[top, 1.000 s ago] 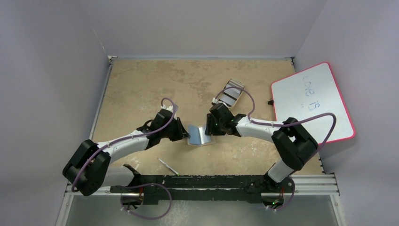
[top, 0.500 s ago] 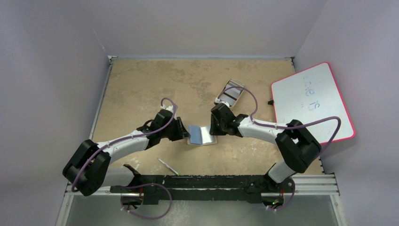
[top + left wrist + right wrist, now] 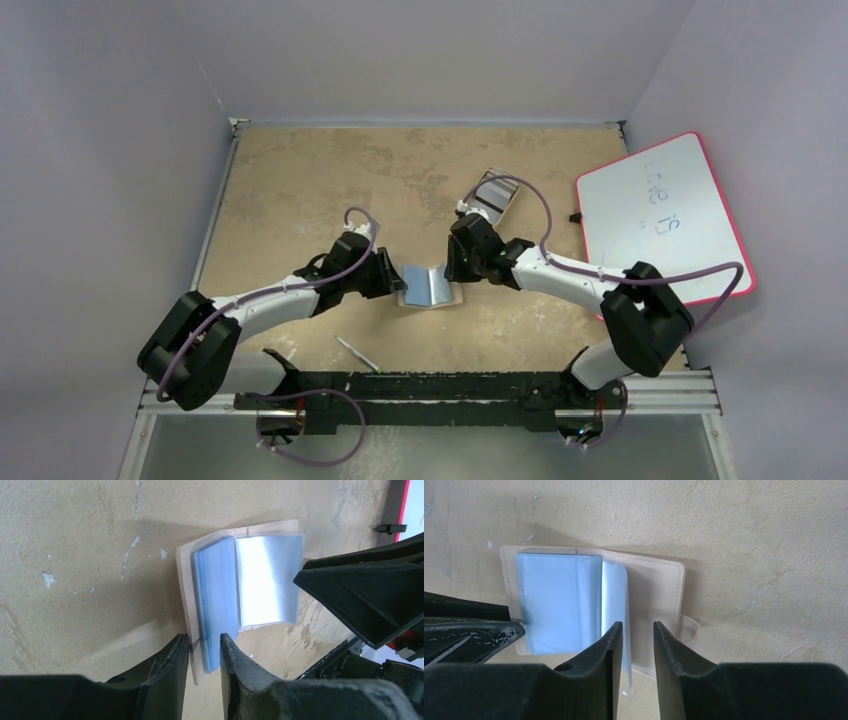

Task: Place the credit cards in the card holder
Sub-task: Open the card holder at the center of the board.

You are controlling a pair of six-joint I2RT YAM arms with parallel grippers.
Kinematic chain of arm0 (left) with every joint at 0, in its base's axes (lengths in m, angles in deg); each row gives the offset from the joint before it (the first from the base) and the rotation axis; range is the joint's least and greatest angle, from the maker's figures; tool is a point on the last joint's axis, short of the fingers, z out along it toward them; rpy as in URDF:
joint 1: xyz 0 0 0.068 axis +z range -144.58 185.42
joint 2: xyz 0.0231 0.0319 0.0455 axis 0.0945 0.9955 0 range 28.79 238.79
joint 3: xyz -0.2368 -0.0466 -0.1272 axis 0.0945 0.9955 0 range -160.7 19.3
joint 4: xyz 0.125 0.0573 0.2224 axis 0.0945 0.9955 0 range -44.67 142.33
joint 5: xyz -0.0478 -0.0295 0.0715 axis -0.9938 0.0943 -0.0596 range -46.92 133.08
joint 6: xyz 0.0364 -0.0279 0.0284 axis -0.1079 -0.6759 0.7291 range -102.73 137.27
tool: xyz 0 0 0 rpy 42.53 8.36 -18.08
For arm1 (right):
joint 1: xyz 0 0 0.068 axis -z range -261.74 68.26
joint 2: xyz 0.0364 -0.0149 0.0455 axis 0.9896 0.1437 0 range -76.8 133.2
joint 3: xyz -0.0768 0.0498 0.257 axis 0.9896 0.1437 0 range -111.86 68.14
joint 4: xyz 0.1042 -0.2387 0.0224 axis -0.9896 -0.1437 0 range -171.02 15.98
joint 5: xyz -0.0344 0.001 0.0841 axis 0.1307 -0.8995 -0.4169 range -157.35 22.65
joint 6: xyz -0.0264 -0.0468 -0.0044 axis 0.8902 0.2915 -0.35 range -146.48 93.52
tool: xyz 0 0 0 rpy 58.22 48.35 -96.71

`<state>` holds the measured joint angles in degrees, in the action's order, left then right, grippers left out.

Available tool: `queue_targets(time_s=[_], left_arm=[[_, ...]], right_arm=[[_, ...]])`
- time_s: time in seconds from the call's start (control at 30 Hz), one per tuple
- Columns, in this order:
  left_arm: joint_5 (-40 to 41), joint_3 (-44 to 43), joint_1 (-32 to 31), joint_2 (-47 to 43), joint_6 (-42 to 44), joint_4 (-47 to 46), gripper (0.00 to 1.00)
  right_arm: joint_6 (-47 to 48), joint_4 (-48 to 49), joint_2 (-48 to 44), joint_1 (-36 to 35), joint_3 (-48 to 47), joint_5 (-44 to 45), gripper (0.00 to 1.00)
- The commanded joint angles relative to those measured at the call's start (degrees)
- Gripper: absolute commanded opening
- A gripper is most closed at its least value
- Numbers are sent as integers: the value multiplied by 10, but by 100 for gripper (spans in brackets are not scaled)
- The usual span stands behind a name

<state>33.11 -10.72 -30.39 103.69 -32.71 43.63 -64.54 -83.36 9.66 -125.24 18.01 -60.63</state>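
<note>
The tan card holder [image 3: 428,287] lies open at the table's middle, its blue-grey pockets up. In the left wrist view my left gripper [image 3: 205,647] is part open around the near edge of the card holder [image 3: 215,590], with cover and pockets between the fingers. My right gripper [image 3: 452,275] is at the holder's right side. In the right wrist view it [image 3: 638,630] is slightly open above the tan cover [image 3: 659,595], and one clear pocket sheet [image 3: 616,595] stands up against its left finger. The credit cards [image 3: 487,203], grey with a dark stripe, lie in a beige tray behind it.
The beige tray [image 3: 497,176] sits just behind the right wrist. A pink-edged whiteboard [image 3: 665,215] lies at the right edge. A thin pale sliver [image 3: 357,353] lies near the front rail; I cannot tell what it is.
My right gripper has shifted slightly toward the far side and its elbow has swung right. The left gripper has opened a little and the card holder has stayed in place.
</note>
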Motion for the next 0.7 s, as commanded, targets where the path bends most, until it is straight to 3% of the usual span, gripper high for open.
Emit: queue_targets(time_s=[0.0,0.53,0.67], left_arm=[[-16,1,-3,4,-3,-54,30],[-34,4,-2,29,-37,-129,34],[-35,0,-3,41,-50,-145,16]], right_arm=[[4,21,-8,-1,-4,11,31],[-22,47,13,-1,33,32,29],[-22,30,19,-1,26,27,28]])
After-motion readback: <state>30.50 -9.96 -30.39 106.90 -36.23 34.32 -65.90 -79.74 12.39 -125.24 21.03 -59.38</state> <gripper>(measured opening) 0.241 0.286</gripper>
